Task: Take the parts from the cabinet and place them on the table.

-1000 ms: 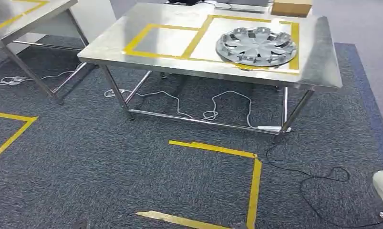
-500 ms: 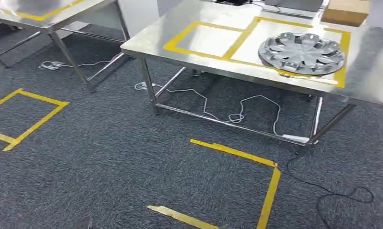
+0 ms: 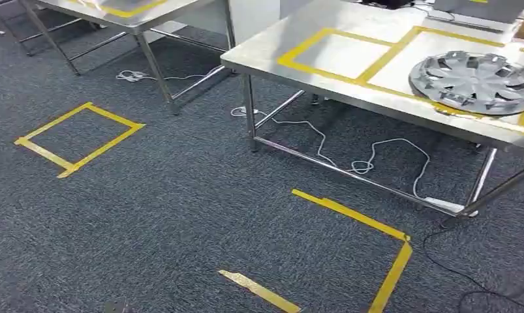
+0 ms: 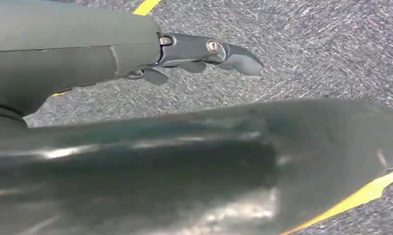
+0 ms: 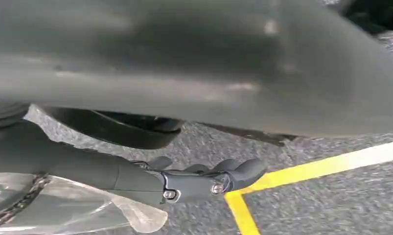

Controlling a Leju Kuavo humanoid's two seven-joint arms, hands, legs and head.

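One hubcap (image 3: 479, 81), silver, lying flat on the steel table (image 3: 272, 49), inside the right-hand yellow tape rectangle (image 3: 402, 49) (edge of the part touching or overlapping the tape at the near side). Second steel table (image 3: 148, 13) further left, well apart. White cables (image 3: 350, 160) on the grey carpet (image 3: 148, 215) under the near table. Yellow tape square (image 3: 79, 138) on the floor, left; partial tape outline (image 3: 376, 225) nearer.

Left hand (image 4: 204, 54): hanging over carpet, fingers loosely extended, holding nothing. Right hand (image 5: 204, 181): likewise loosely extended, holding nothing, above a yellow tape corner.
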